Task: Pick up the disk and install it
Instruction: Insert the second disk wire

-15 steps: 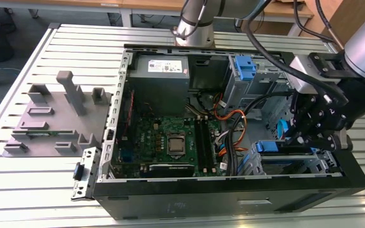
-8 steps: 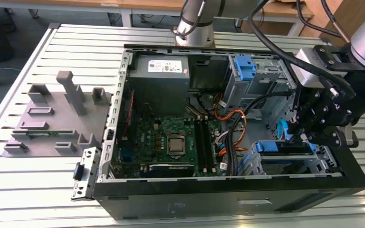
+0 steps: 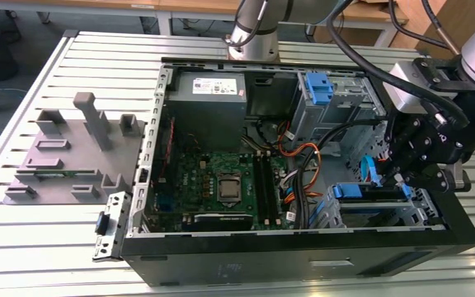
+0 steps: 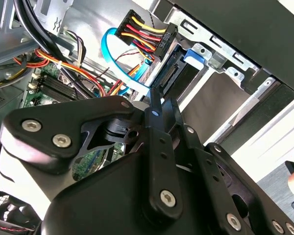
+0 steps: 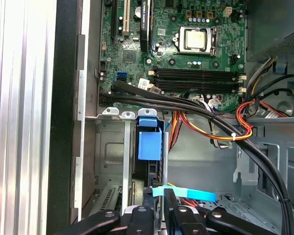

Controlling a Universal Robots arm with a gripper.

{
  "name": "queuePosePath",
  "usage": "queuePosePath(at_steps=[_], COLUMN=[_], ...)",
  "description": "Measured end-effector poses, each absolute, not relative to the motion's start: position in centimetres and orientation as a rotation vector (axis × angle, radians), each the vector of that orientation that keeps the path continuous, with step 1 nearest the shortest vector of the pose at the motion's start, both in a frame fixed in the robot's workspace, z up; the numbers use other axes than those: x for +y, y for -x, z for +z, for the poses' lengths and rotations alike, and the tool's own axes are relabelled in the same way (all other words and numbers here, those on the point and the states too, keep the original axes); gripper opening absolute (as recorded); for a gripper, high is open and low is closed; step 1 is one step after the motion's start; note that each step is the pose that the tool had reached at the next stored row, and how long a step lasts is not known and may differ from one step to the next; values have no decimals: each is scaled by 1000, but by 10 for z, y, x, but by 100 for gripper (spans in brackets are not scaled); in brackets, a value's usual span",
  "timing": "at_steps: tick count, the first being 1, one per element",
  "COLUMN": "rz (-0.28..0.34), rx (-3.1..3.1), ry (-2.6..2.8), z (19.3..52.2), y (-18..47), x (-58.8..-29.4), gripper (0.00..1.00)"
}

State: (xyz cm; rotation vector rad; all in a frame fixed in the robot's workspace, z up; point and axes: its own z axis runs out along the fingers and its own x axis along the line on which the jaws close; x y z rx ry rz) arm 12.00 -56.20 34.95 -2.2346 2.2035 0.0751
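Over the open computer case [image 3: 303, 247], at its end on the exterior view's right: arm pose: the black wrist assembly leans down into the drive bay, silver arm segment rising behind the case's far wall.
Gripper [image 5: 159, 196]: fingers drawn close together, pointing into the bay; in both wrist views the tips meet a flat light-blue cable [image 5: 183, 194]. Whether they actually pinch it, cannot tell.
Disk [image 3: 371, 193]: seated in the metal drive cage [image 3: 386, 213] at the case's near corner on the exterior view's right, blue carrier tab facing up; the same blue tab [image 5: 149, 142] shows in the first wrist view, just beyond the fingertips.
Connector: a black plug [image 4: 154, 41] with red, yellow and black wires sits against the disk's end in the second wrist view.
Motherboard [image 3: 221, 185]: green, on the case floor, with memory slots and processor socket exposed.
Desk [image 3: 47, 235]: slatted metal; grey plastic fixture [image 3: 64, 154] near its edge on the exterior view's left, right beside the case.
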Motion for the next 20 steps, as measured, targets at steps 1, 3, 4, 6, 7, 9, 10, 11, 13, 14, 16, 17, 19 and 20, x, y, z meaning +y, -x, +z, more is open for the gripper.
queuePosePath(at_steps=[1, 3, 4, 6, 7, 9, 10, 11, 13, 14, 16, 17, 19, 20], rz=[75, 75, 75, 75, 75, 75, 75, 75, 75, 75, 75, 75, 75, 75], rx=[2203, 2204, 2204, 2204, 2204, 2203, 2203, 2203, 2204, 2204, 2204, 2204, 2204, 2204], ry=[2235, 2235, 2235, 2235, 2235, 2235, 2234, 2235, 2235, 2235, 2235, 2235, 2235, 2235], z=[350, 350, 350, 351, 352, 352, 352, 352, 352, 352, 352, 352, 352, 352], y=[-120, -120, -120, -120, -120, -120, -120, -120, -120, -120, -120, -120, -120, -120], x=[-562, -562, -562, -562, -562, -562, -562, -562, -562, -561, -560, -560, -558, -557], gripper=[24, 24, 24, 24, 24, 24, 24, 24, 24, 24, 24, 24, 24, 24])
